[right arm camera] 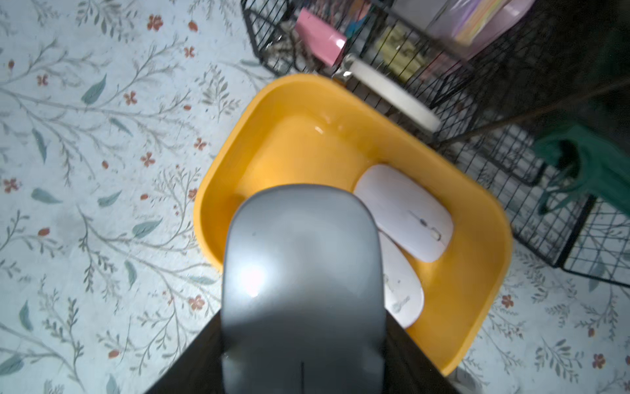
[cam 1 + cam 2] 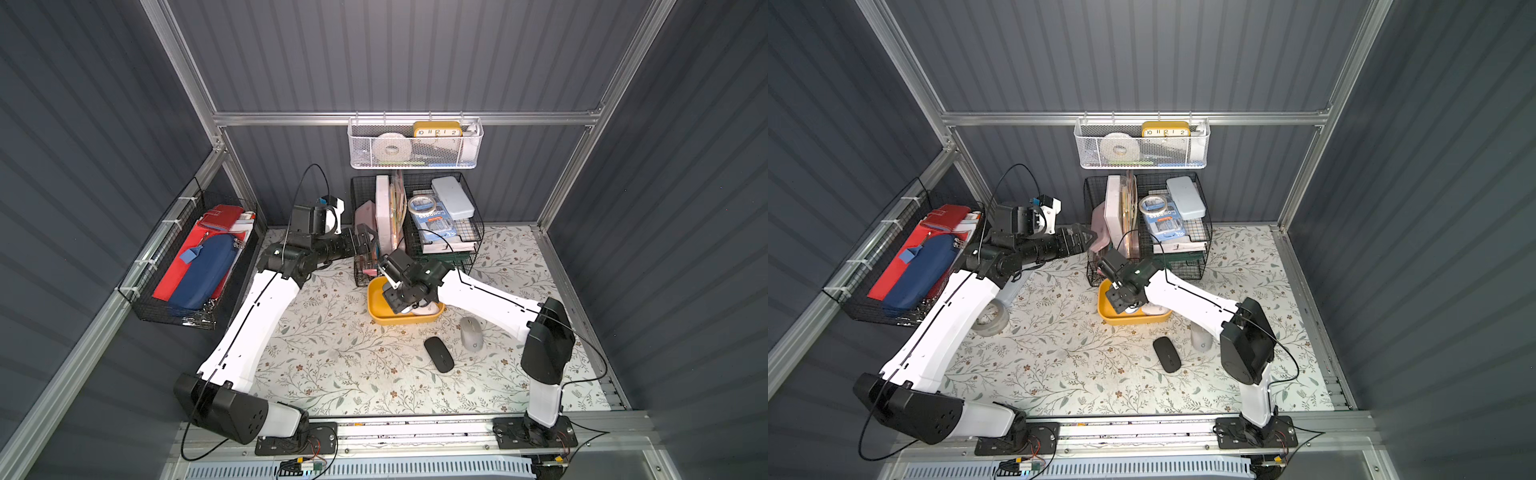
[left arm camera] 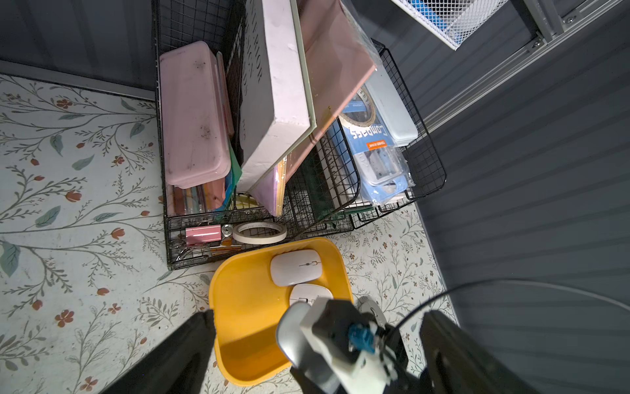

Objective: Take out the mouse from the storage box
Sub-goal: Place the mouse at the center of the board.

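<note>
Glossy mustard plastic storage box, smooth satin-grey mouse, matt black wire basket.

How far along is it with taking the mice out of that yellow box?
Two look done: a black mouse and a grey mouse lie on the table outside the storage box. In hand: the right hand grips a silver mouse above the box. Left: two white mice inside.

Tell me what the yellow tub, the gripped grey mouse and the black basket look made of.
Shallow mustard-yellow storage tub: moulded plastic, glossy, with bright highlights on its smooth rounded walls. Gripped rounded grey mouse: probably plastic with a satin sheen; the soft broad glare could also be a metallic coating. Black grid basket: thin wire, likely coated metal, matt.
</note>
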{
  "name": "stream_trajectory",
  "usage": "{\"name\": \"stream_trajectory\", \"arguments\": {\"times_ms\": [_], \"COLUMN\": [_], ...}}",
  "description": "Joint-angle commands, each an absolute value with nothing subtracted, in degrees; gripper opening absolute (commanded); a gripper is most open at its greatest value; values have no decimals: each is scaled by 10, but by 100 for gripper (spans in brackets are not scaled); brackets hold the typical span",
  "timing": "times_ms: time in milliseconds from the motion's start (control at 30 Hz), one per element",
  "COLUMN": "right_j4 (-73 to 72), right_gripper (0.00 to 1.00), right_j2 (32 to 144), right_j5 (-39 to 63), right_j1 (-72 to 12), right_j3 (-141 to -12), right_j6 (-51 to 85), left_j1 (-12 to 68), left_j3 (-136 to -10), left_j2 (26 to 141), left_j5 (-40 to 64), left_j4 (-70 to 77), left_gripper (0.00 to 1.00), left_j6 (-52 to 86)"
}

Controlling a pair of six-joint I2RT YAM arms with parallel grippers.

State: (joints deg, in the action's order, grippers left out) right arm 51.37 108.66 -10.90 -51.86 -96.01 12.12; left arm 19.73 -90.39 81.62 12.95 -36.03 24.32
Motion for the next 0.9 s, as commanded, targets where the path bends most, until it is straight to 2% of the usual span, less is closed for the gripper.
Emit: {"name": "stream_trajectory", "arguments": {"times_ms": [0, 233, 867], "right_j4": [531, 506, 450], "right_gripper": [52, 52, 52], "right_j2": [1063, 1041, 1113], "right_j5": [-107, -83, -15], "right_j1": [-549, -580, -606], "right_j3": [-927, -851, -767], "right_j6": [146, 186, 184], "left_j1": [194, 194, 194], "left_j3": [-902, -890, -878], "left_j2": [810, 807, 810], "left_j5": [140, 150, 154], "left_j4": [-352, -342, -339], "left_gripper": [99, 99, 99], "left_j6": [239, 244, 252]}}
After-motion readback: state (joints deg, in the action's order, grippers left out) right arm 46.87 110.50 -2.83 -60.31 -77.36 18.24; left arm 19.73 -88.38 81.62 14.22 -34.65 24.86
